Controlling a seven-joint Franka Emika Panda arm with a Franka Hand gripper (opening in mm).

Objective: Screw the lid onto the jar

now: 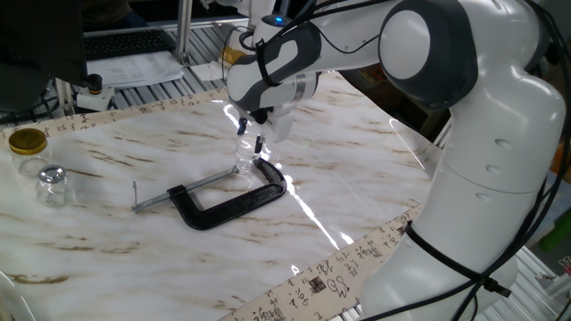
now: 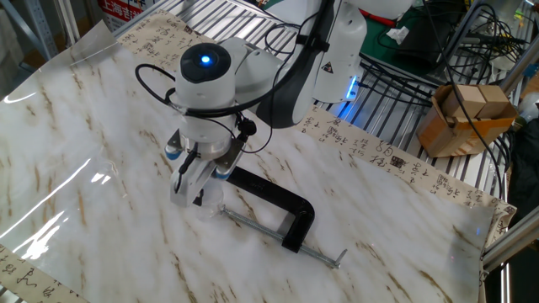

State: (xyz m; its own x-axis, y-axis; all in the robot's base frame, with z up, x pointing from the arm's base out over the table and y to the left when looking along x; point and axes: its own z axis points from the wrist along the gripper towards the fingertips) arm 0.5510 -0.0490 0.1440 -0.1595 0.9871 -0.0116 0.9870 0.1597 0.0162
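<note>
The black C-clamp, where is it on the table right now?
In one fixed view the black C-clamp lies mid-table, its jaw end beside the tiny clear jar under the gripper.

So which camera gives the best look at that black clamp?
The other fixed view: the clamp lies in the open, frame and screw rod both plain, only one end under the gripper. One fixed view shows the clamp whole too, but smaller.
</note>
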